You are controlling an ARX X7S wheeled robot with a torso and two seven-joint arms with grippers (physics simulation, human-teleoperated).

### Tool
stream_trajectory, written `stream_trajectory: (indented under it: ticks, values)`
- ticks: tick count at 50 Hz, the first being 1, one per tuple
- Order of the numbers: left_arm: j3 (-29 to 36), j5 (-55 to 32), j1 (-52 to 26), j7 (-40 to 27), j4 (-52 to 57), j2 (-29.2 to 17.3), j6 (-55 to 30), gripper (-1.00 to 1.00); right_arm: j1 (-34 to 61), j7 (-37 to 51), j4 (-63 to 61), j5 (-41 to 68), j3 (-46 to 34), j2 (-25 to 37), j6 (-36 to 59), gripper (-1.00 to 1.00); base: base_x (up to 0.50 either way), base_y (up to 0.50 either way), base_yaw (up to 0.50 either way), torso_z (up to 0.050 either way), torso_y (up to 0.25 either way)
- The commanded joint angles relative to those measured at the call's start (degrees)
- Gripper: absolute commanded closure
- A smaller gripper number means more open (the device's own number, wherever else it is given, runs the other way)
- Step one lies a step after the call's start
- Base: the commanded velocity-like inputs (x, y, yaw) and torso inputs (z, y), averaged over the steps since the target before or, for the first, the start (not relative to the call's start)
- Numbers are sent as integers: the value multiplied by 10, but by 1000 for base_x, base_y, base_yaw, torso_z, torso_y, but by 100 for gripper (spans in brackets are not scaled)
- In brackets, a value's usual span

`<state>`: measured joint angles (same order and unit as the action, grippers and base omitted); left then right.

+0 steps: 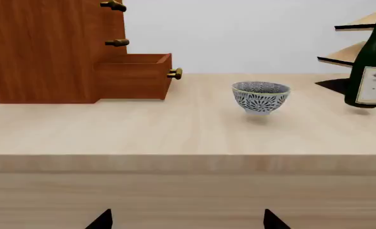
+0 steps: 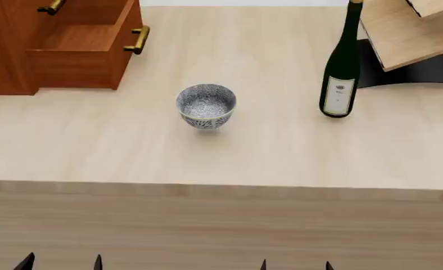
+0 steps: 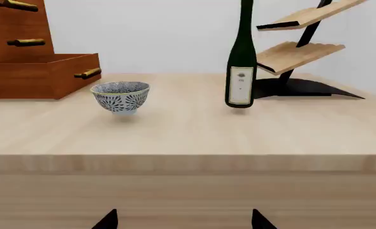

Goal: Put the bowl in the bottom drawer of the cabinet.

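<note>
- The bowl (image 2: 206, 105) is small, round and ceramic, white with a dense blue floral pattern inside and out, on a narrow foot; it stands upright on the pale wood-grain tabletop (image 2: 131, 152), touched by nothing.
- The cabinet (image 1: 45, 50) is reddish-brown wood grain and box-shaped, standing at the far left beyond the bowl; it carries three brass bar handles, one for each stacked drawer.
- The bottom drawer (image 2: 82, 53) is pulled out towards the bowl, a square-cornered wooden box that looks empty, with its brass handle (image 2: 138, 39) on the front; the two drawers above it sit pushed in.
- One dark green glass wine bottle (image 2: 340, 70) with a white label stands upright, well apart to the right of the bowl.
- One pale wooden rack (image 3: 302, 50) with slanted shelves on a black frame stands just beyond the bottle, further from the bowl.
- Bare tabletop lies all around the bowl, including the stretch between it and the drawer front; the table's straight front edge runs nearer the robot than the bowl.
- The left gripper (image 1: 186, 222) and the right gripper (image 3: 182, 221) hang in front of and below that edge, well short of the bowl; only dark fingertips (image 1: 102, 220) show, set wide apart and holding nothing.
</note>
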<state>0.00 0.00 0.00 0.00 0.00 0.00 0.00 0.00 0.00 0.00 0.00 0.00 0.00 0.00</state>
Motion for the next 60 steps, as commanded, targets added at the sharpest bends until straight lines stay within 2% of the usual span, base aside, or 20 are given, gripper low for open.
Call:
stream_trajectory:
  ticks: [1,15,44,60]
  values:
    - [6,0,0,-6,0,-6,0,-100,0,7,0,0,-7,5,0,-100,0,0,0,0,0]
    - [29,-41,0,-29,6,-27,-15,-100,-8,36,-11,24,-36,29,-4,-100,0,0,0,0,7]
    - [51,-76,4,-47,26,-51,-27,-100,-8,70,-29,36,-67,50,15,-100,0,0,0,0,250]
    - [57,-95,4,-58,48,-64,-41,-100,-1,96,-45,19,-86,62,32,-100,221,494,0,19,250]
